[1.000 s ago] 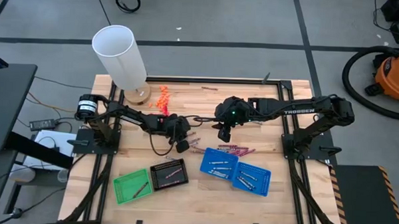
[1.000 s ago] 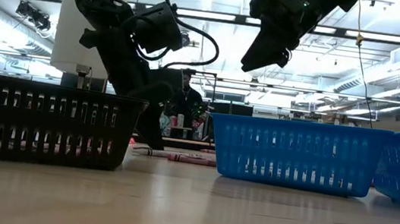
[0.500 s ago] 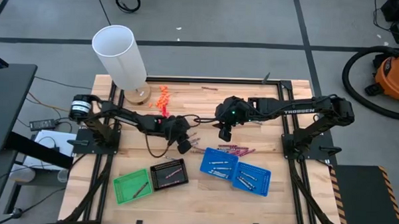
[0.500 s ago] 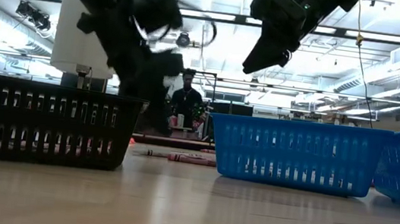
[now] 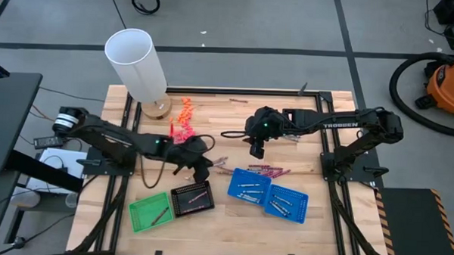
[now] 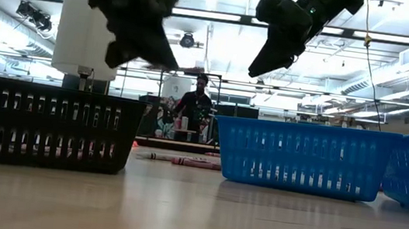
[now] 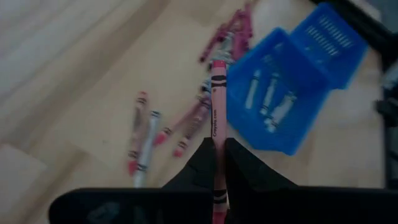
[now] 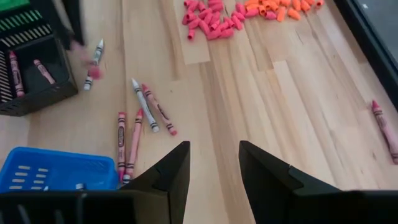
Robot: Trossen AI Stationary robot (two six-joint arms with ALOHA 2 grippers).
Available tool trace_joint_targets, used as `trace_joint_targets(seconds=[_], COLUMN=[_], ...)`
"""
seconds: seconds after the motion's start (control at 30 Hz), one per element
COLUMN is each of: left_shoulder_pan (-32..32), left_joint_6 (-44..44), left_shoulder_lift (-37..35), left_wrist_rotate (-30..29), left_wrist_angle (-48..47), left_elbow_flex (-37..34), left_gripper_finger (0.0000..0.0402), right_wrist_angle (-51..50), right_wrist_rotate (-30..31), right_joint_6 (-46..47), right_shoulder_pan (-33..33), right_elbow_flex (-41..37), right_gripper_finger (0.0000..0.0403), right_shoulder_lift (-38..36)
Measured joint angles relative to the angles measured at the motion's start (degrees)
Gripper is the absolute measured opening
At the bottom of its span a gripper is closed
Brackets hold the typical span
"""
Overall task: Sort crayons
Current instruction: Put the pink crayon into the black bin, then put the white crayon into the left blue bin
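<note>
My left gripper (image 5: 203, 170) is raised above the table beside the black basket (image 5: 192, 198) and is shut on a magenta crayon (image 7: 215, 112). It shows blurred and high in the low view (image 6: 134, 20). Loose magenta and grey crayons (image 5: 269, 171) lie flat on the wood between the arms (image 5: 220, 162) and behind the blue baskets; several show in the right wrist view (image 8: 144, 106). My right gripper (image 5: 255, 150) hangs open and empty above the table's middle (image 8: 214, 162), high in the low view (image 6: 270, 56). My left gripper pinches the magenta crayon between its two fingers (image 7: 200, 163), at the crayon's rear part (image 7: 216, 149). The crayon lies along the fingers and sticks out forward past their ends. It is lifted clear of the table.
Two blue baskets (image 5: 248, 186) (image 5: 286, 202) holding grey crayons, the black basket and a green basket (image 5: 150, 211) stand near the front. A tall white cylinder (image 5: 138, 64) and a heap of orange-pink pieces (image 5: 183, 115) are at the far left. One crayon (image 8: 382, 124) lies apart.
My left gripper has risen from the table top, where it stood low among the loose crayons, and has drawn a little toward the near edge and the black basket. The magenta crayon is lifted clear with it.
</note>
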Motion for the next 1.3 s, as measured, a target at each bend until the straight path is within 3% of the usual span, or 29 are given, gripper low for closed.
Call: trace_joint_targets(seconds=[0.27, 0.53, 0.87, 1.1, 1.3], left_shoulder_pan=[-4.54, -8.74, -18.23, -20.19, -18.69], left_joint_6=[-8.21, -9.94, -17.29, -24.10, -25.60], left_shoulder_lift=[-2.49, -2.47, 1.40, 6.01, 5.56], left_wrist_rotate=[-0.07, -0.83, 1.07, 0.66, 5.42], left_wrist_angle=[0.42, 0.59, -6.41, -8.78, -7.34], left_elbow_flex=[0.02, 0.02, 0.04, 0.02, 0.02], left_gripper_finger=[0.0017, 0.0018, 0.0022, 0.0090, 0.0139], right_wrist_angle=[1.83, 3.51, 3.47, 5.28, 5.53], right_wrist_rotate=[-4.20, -8.47, -8.73, -8.66, -8.64], right_joint_6=[0.63, -1.94, -3.33, -4.12, -4.21], right_shoulder_pan=[-1.48, -1.21, -1.12, -1.15, -1.15], right_elbow_flex=[0.02, 0.02, 0.02, 0.02, 0.02], right_gripper_finger=[0.0146, 0.0146, 0.0146, 0.0146, 0.0146], right_shoulder_lift=[0.00, 0.00, -0.02, -0.02, -0.02])
